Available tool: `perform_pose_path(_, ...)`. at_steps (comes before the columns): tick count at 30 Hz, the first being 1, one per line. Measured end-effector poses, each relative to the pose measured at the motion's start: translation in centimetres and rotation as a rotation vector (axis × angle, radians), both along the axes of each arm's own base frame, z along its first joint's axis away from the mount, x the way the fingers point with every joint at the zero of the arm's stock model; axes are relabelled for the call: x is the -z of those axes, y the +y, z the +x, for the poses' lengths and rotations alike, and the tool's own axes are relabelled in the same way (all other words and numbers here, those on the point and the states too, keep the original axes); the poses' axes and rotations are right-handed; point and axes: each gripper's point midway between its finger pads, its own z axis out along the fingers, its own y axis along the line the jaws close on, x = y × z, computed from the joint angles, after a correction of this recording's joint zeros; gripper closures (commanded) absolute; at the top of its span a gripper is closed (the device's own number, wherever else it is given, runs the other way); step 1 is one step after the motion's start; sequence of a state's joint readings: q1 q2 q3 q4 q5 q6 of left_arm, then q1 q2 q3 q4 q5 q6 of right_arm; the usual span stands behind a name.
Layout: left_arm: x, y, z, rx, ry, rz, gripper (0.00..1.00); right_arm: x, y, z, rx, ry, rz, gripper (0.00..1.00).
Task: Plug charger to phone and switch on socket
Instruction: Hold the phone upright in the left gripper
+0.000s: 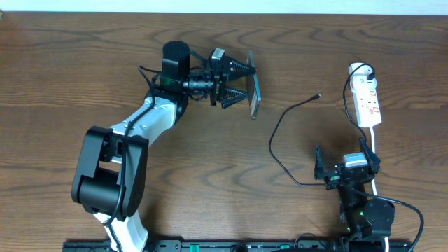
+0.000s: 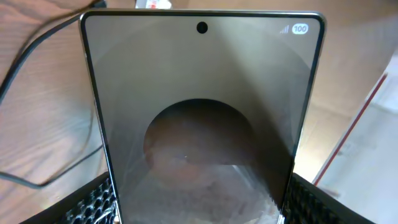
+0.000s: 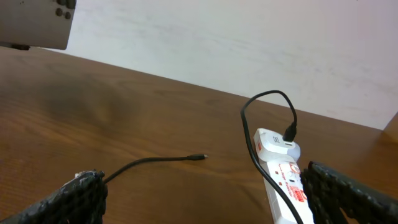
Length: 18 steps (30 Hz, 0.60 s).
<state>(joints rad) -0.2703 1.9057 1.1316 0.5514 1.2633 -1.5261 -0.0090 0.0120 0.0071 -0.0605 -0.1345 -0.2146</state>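
My left gripper (image 1: 238,82) is shut on the dark grey phone (image 1: 254,94) and holds it on edge above the table's middle. In the left wrist view the phone (image 2: 199,93) fills the frame between the fingers (image 2: 199,214). The phone's back shows at the top left of the right wrist view (image 3: 34,22). The thin black charger cable (image 1: 274,140) lies on the table, its free plug tip (image 1: 318,96) right of the phone. Its other end is plugged into the white socket strip (image 1: 369,105). My right gripper (image 1: 346,169) is open and empty below the strip.
In the right wrist view the cable tip (image 3: 202,157) lies on bare wood, the cable running past my left finger. The socket (image 3: 283,180) with red marks lies next to my right finger. Its white cord (image 1: 373,150) runs toward the right arm's base.
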Motion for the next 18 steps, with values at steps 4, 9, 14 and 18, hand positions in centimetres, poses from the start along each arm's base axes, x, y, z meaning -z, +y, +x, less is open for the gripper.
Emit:
perform_pose_path(4,0.1,0.4,0.6,-0.037,0.065,0.0,0.4,0.0,0.0,0.0,0.0,0.0,0.0,0.01)
perform_pose_path(9,0.2,0.8,1.2,-0.073,0.112,0.0,0.4,0.0,0.0,0.0,0.0,0.0,0.0,0.01)
perform_pose_path(14,0.2,0.9,1.4,-0.085,0.134,0.0,0.4,0.0,0.0,0.0,0.0,0.0,0.0,0.01)
perform_pose_path(18,0.3,1.0,1.5,-0.093,0.142,0.0,0.4,0.0,0.0,0.0,0.0,0.0,0.0,0.01)
